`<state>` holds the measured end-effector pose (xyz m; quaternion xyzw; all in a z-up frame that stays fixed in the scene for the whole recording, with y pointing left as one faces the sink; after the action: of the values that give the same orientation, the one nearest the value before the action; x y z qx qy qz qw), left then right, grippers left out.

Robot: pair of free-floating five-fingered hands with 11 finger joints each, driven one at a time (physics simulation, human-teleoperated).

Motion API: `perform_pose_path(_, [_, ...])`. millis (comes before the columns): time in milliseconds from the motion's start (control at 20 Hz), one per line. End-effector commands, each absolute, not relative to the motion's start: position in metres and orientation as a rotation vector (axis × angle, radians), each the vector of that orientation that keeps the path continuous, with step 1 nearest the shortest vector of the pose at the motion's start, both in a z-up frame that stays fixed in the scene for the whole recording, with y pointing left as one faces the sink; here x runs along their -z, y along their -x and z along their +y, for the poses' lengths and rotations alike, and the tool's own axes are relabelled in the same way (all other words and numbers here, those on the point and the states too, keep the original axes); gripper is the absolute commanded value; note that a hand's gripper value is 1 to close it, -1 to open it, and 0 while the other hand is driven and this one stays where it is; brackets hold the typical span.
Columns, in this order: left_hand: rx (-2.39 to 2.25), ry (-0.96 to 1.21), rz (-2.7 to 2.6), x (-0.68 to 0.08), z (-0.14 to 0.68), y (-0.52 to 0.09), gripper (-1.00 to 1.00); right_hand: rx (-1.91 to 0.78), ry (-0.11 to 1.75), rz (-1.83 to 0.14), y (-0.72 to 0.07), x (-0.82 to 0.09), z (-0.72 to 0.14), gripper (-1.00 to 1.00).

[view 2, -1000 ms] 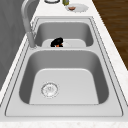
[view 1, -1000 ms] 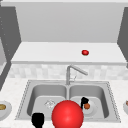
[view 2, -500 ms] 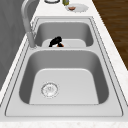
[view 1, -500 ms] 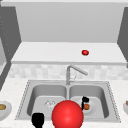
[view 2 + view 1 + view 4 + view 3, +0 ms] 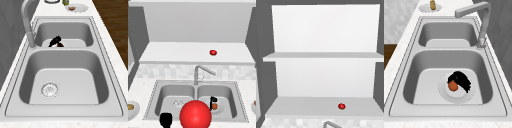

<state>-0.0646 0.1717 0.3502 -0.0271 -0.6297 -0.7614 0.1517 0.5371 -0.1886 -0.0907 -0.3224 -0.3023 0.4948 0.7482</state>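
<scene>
Right hand [image 5: 213, 102] low, fingers curled downward, left hand [image 5: 166, 119] hanging idle

Double-basin steel sink [image 5: 153, 100] set in a pale speckled counter [image 5: 112, 60]. Grey faucet [image 5: 199, 72] rises at the far rim on the divider, spout angled right over the right basin. Round drain [image 5: 50, 89] in the floor of the left basin. Large red ball [image 5: 195, 115] sits at the near edge, in front of the divider. Plate with a brownish item [image 5: 131, 108] on the counter left of the sink; another plate [image 5: 77, 7] on the counter at the right end, with a dark-rimmed dish [image 5: 52, 1] just beside it. Small red item [image 5: 341, 106] on the lower shelf [image 5: 301, 107] above the sink, right of centre. Second shelf [image 5: 318, 56] higher up.
</scene>
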Motion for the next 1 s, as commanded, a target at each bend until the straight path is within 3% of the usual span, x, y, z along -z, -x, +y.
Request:
perform_pose_path(0, [2.185, 0.078, -1.807, -0.35, 0.172, 0.065, 0.0, -1.108, 0.701, -0.634, -0.537, 0.095, -0.196, -1.0])
perform_pose_path(950, [2.185, 0.078, -1.807, -0.35, 0.172, 0.065, 0.0, -1.119, 0.71, -0.632, -0.526, 0.085, -0.205, -1.0])
